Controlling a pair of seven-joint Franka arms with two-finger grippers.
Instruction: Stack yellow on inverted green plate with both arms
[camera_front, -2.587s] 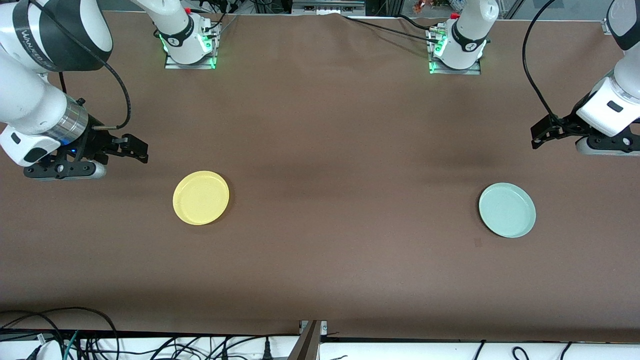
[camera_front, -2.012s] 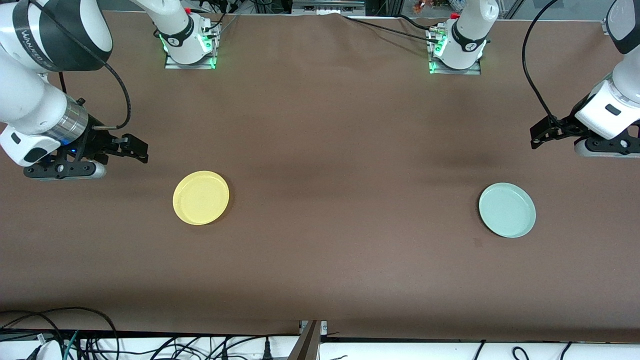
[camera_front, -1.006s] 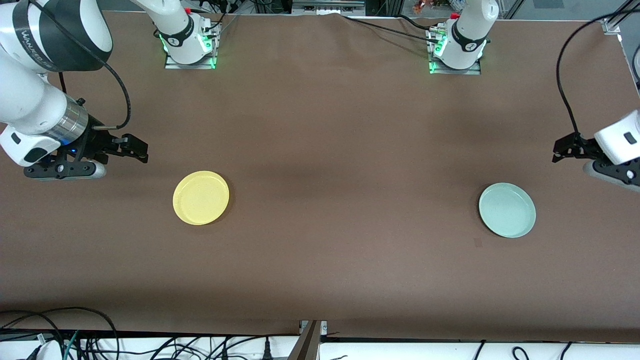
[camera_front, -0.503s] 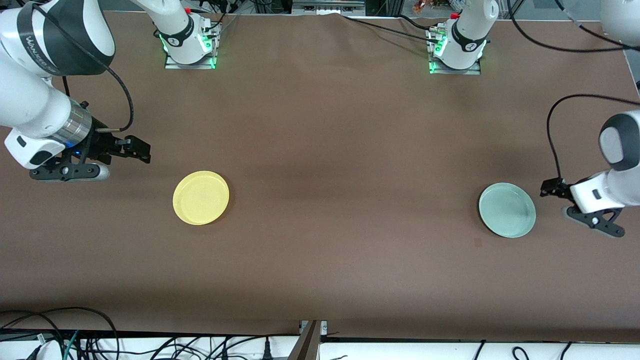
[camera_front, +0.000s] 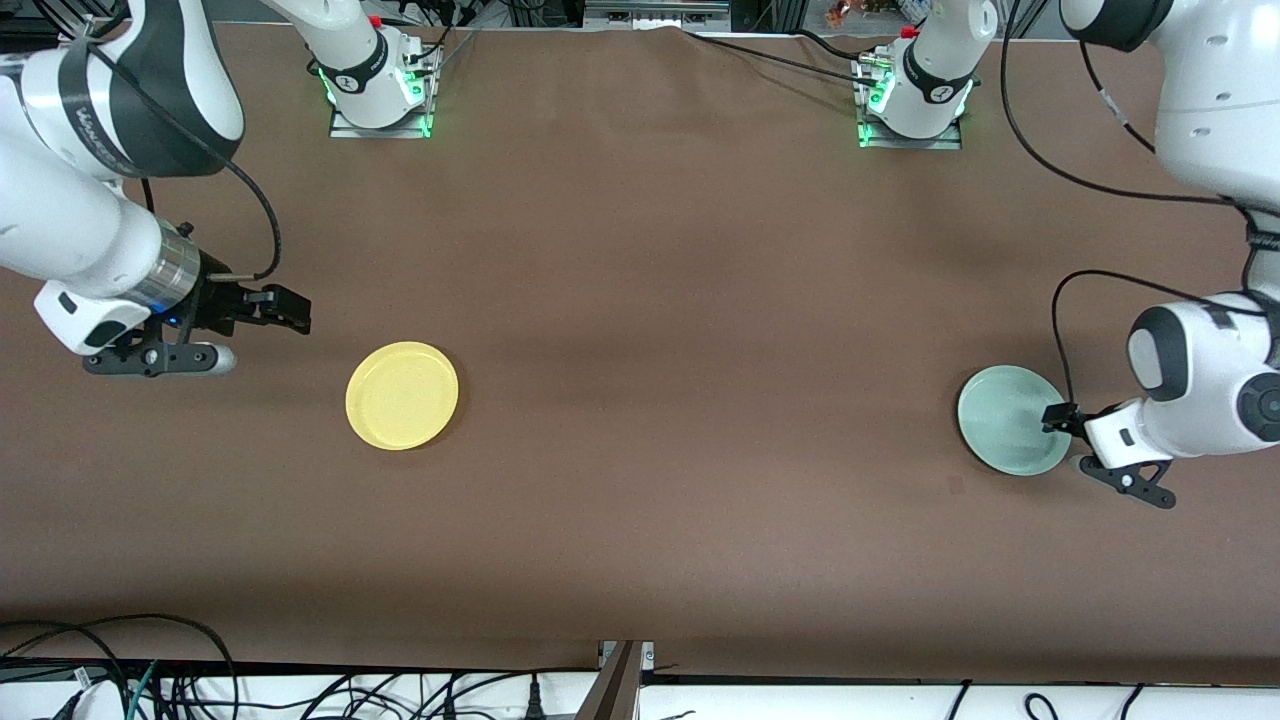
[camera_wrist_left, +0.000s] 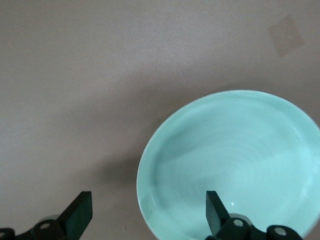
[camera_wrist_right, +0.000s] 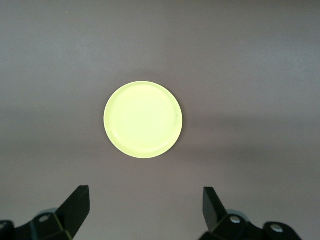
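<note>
The yellow plate (camera_front: 402, 396) lies rim up on the brown table toward the right arm's end; it also shows in the right wrist view (camera_wrist_right: 143, 119). The pale green plate (camera_front: 1010, 420) lies rim up toward the left arm's end and fills much of the left wrist view (camera_wrist_left: 235, 165). My left gripper (camera_front: 1062, 420) is open and low at the green plate's edge. In its wrist view (camera_wrist_left: 148, 212) one finger is over the plate's inside and the other over bare table. My right gripper (camera_front: 287, 313) is open and empty, over the table beside the yellow plate, apart from it (camera_wrist_right: 145, 205).
The two arm bases (camera_front: 378, 95) (camera_front: 912, 100) stand along the table edge farthest from the front camera. Cables (camera_front: 150, 680) lie below the table edge nearest the camera. A small faint patch (camera_front: 955, 485) marks the cloth near the green plate.
My left arm has swung from the table's end down to the green plate's edge. My right gripper has come down slightly. Both plates have stayed put.
</note>
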